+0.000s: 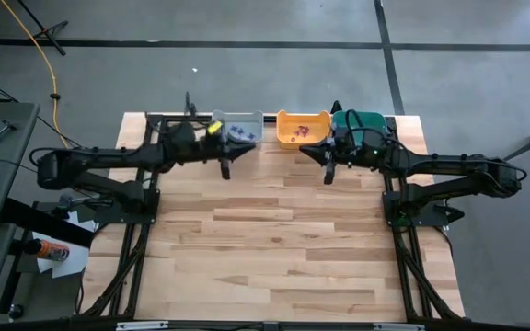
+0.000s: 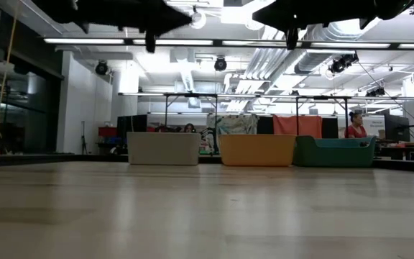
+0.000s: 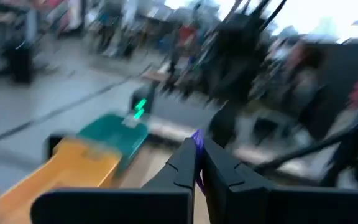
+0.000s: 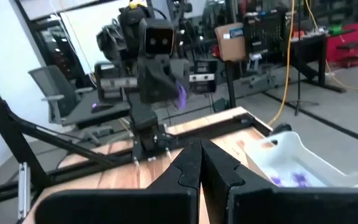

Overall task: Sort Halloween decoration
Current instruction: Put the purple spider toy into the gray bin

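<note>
A pale wooden plank table (image 1: 274, 248) fills the overhead view, its wide front area bare. Two dark jointed arms reach in from either side toward the far edge, both raised well above the surface.

Along that far edge stand three small plastic bins in a row: a grey rectangular bin (image 1: 240, 128), an orange bin (image 1: 303, 127) beside it, and a teal bin (image 1: 364, 121) partly under the right arm. The grey bin holds a scatter of tiny purple and bluish trinkets (image 4: 296, 179); a few reddish trinkets (image 1: 299, 133) lie in the orange bin.

The left gripper (image 1: 225, 169) hangs just in front of the grey bin, fingers pinched together on one tiny purple trinket (image 3: 197, 140), which pokes out between the tips. From the right wrist view the same purple speck shows at that gripper. The right gripper (image 1: 329, 175) hangs between the orange and teal bins, fingers pressed together with nothing visible between them.

Risks, as a judgement: the trinket is held only by a sliver at the fingertips, so a quick swing could flick it loose onto the table or floor. The bins sit close together, so a release slightly off target could drop it into the wrong bin. The two grippers are near each other and could collide if both move inward.
</note>
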Controlling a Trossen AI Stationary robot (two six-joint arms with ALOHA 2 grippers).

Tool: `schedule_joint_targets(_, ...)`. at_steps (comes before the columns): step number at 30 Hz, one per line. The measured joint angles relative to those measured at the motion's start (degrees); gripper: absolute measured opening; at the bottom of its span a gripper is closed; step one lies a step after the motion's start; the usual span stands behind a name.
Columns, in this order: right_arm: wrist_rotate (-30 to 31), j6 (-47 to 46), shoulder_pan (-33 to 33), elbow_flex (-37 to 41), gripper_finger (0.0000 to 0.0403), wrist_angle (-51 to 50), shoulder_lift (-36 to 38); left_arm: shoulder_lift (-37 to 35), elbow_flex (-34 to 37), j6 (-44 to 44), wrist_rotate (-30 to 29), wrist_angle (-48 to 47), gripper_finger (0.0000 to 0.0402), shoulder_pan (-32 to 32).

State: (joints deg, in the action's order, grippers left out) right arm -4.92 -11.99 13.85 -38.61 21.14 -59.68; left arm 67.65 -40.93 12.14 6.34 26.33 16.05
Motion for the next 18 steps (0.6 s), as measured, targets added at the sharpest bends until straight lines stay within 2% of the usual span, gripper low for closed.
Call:
schedule_joint_targets(3,-1.1,0.0,0.0,0.0,0.0000,0.4,0.0,0.5,0.0,1.4,2.7,4.6,0.0001,0.5)
schedule_joint_targets(18,-1.5,0.0,0.0,0.0,0.0000,0.1,0.0,0.5,0.0,0.9,0.4,4.4,0.0000,-1.5)
